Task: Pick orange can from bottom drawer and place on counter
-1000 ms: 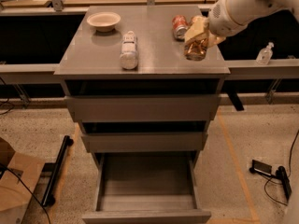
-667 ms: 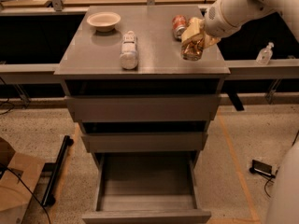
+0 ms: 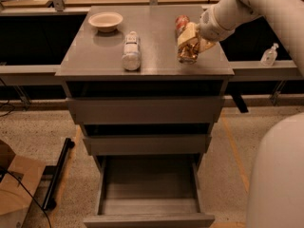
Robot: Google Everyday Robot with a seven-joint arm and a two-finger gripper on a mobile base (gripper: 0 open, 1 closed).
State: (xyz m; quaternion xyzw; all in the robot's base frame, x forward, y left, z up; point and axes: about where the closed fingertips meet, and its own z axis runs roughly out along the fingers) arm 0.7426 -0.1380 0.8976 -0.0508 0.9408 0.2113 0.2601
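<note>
The orange can (image 3: 188, 52) stands upright on the right side of the grey counter (image 3: 152, 42), its base at or just above the surface. My gripper (image 3: 192, 41) reaches in from the upper right, and its pale fingers (image 3: 187, 34) are opening around the can's upper part. The bottom drawer (image 3: 148, 186) is pulled open below, and its grey floor shows nothing on it.
A red-and-white can (image 3: 181, 23) lies just behind the orange can. A white plastic bottle (image 3: 131, 51) lies at the counter's middle and a white bowl (image 3: 105, 21) stands at the back left. A cardboard box (image 3: 14, 189) sits on the floor at left.
My gripper with the orange can has shifted slightly left and down toward the counter surface. Nothing else has moved.
</note>
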